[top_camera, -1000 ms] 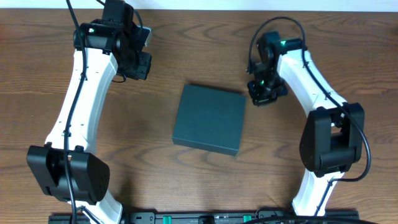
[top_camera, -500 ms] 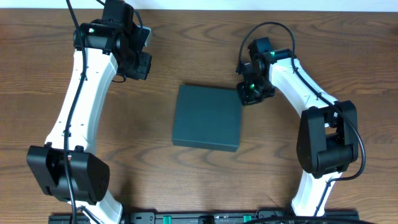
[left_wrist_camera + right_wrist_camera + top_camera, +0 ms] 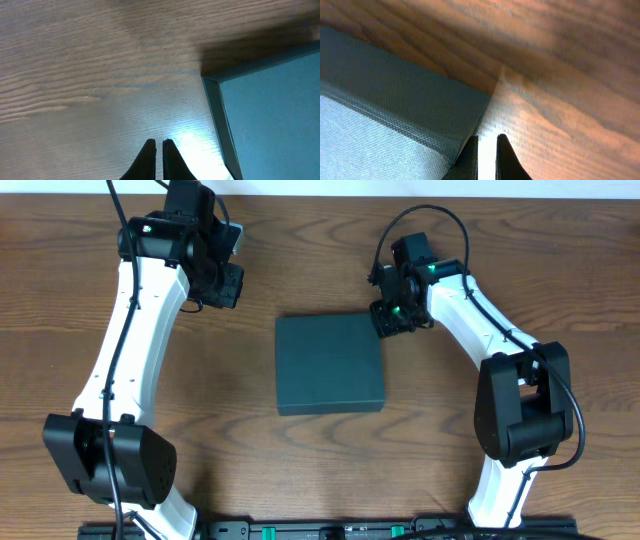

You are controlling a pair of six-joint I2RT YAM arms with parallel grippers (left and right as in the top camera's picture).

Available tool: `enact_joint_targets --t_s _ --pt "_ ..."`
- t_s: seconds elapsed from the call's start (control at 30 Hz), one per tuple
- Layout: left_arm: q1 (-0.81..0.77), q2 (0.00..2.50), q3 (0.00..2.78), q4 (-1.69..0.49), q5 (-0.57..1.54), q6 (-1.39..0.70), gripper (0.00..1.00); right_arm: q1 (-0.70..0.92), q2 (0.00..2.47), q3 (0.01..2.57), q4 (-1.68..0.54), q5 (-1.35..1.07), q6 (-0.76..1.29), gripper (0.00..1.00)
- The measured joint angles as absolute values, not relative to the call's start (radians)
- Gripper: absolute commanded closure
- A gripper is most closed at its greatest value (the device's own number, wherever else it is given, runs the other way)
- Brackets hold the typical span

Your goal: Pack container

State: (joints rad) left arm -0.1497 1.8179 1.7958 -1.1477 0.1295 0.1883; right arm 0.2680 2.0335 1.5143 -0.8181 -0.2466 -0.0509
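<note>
your right gripper (image 3: 390,320), fingers almost together and empty, sits at the far right corner of the closed teal container (image 3: 329,365) in the middle of the table (image 3: 560,260), so a push there may spin it or slip off, and the left gripper (image 3: 225,285), likewise nearly closed and empty, is too far left to steady it.

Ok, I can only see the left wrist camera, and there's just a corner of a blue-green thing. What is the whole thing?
Observer: From overhead it is the container, a nearly square dark teal box lying flat mid-table, closed.
Operator: Where's the other arm?
Observer: The right gripper is at the box's far right corner, the opposite side from yours.
Operator: Is it grabbing the box?
Observer: No. Its wrist camera shows its fingers nearly together right beside that corner, with nothing between them.
</note>
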Motion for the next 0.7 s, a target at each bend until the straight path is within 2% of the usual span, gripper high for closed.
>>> enact_joint_targets --t_s 0.23,0.4,0.7 --pt "-0.15 1.818 1.796 -1.146 0.13 0.188 0.94 0.266 2.033 1.515 -0.805 -0.205 -0.028 0.99" --pt "-0.15 1.818 1.796 -1.145 0.132 0.188 0.94 0.233 2.033 1.582 -0.902 -0.173 -0.007 0.99" --pt "-0.171 1.79 1.819 -1.193 0.179 0.188 0.94 0.172 2.033 2.021 -1.275 -0.135 0.004 0.99"
